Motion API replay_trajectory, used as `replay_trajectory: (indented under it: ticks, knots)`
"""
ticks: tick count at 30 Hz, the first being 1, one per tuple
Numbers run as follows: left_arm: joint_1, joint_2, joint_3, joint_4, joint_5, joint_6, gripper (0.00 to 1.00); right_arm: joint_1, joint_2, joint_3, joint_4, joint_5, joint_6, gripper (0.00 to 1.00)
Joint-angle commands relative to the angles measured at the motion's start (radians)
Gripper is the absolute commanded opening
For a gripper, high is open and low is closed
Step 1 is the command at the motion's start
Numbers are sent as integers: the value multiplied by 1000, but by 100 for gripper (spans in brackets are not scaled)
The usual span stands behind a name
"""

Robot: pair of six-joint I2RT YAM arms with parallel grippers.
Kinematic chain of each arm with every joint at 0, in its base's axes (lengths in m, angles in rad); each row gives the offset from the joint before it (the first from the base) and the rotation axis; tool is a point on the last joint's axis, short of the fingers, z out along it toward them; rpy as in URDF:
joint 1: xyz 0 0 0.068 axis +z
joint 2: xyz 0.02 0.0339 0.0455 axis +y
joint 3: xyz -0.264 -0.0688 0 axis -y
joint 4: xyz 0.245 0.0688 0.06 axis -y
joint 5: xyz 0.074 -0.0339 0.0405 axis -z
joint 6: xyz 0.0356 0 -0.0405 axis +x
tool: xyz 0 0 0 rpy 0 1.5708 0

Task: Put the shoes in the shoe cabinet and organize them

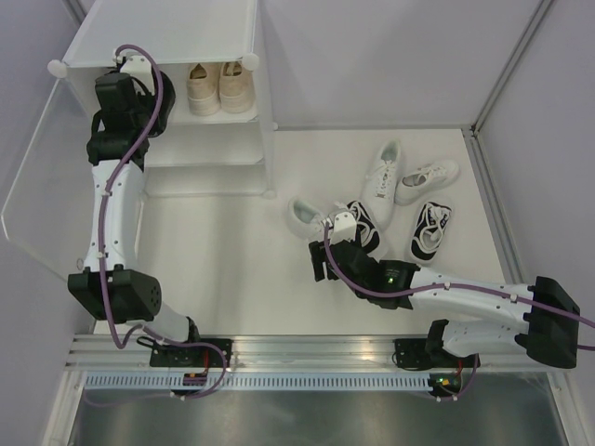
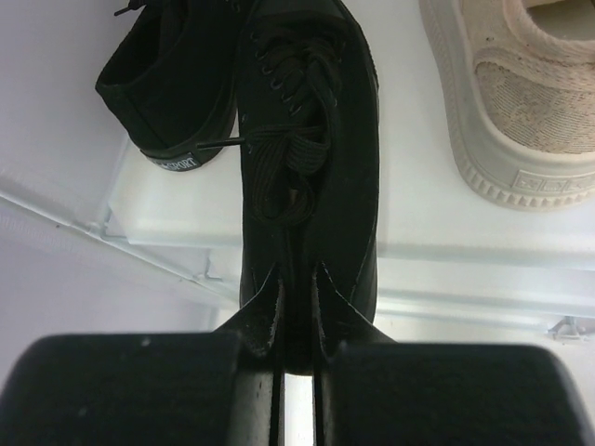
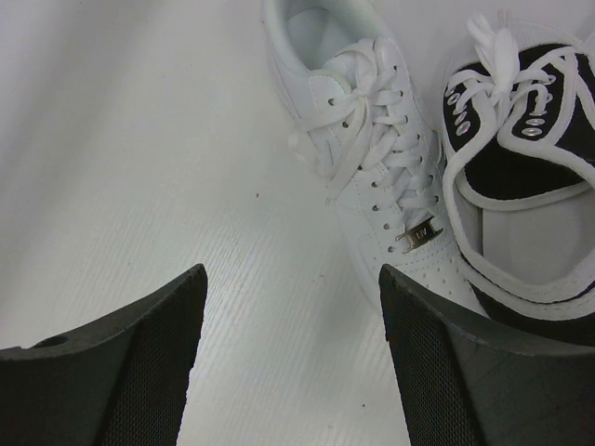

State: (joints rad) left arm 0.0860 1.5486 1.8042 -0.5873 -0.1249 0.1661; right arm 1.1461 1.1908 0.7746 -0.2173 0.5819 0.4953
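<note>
The shoe cabinet [image 1: 232, 28] stands at the back left, with a beige pair [image 1: 219, 87] on its shelf. My left gripper [image 1: 139, 69] reaches into that tier. In the left wrist view the left gripper [image 2: 296, 279] is shut on the heel edge of an all-black shoe [image 2: 311, 139], which lies on the shelf [image 2: 418, 223] beside a second black shoe [image 2: 167, 93] and a beige shoe [image 2: 530, 102]. My right gripper [image 3: 293, 288] hangs open over bare table, just in front of a white shoe [image 3: 372, 158] and a black-and-white shoe [image 3: 521, 167].
The cabinet's frosted door [image 1: 37, 186] stands swung open at the far left. On the table lie two more white shoes [image 1: 381, 172] [image 1: 428, 181] and another black-and-white shoe [image 1: 429, 230]. Grey walls enclose the right side and back.
</note>
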Motion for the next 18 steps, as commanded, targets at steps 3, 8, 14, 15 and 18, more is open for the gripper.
replay_trajectory:
  ticks: [3, 8, 14, 15, 18]
  knots:
    - [31, 44, 52, 185, 21, 85, 2, 3, -2, -3, 24, 13, -12, 79]
    - [32, 50, 28, 265, 14, 40, 2, 1, 15, -3, 27, 13, -11, 79]
    - [34, -28, -115, 432, 11, -59, 2, 3, 35, 6, 36, 9, -8, 79]
    - [32, -31, -126, 463, 13, -66, 2, 3, 35, 5, 33, 10, -6, 79]
    - [34, -21, -131, 469, 27, -97, 2, 1, 32, 2, 33, 12, -3, 79]
